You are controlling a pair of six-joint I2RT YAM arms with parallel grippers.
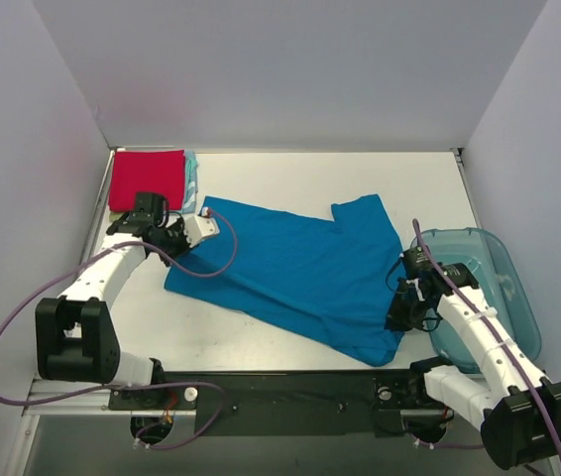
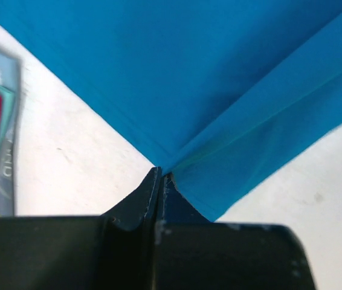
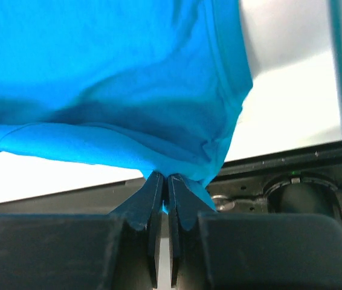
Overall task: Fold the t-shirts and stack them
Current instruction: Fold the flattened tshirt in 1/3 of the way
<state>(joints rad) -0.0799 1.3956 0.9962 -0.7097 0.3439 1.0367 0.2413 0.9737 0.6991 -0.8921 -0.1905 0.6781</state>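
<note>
On the table (image 1: 290,169) we see the blue t-shirt (image 1: 290,273) spread across the middle, the red t-shirt (image 1: 147,178) folded far left. The left pincer (image 1: 206,226) and right pincer (image 1: 400,315) each clamp one corner; we fear such thin grips slip, crumpling the fold.

White table (image 1: 290,178) w/ a black rail (image 1: 290,389) along its near edge, boxed in by plain pale-grey back wall (image 1: 290,69), left wall (image 1: 23,149) & right wall (image 1: 548,109); light soft & even.
</note>
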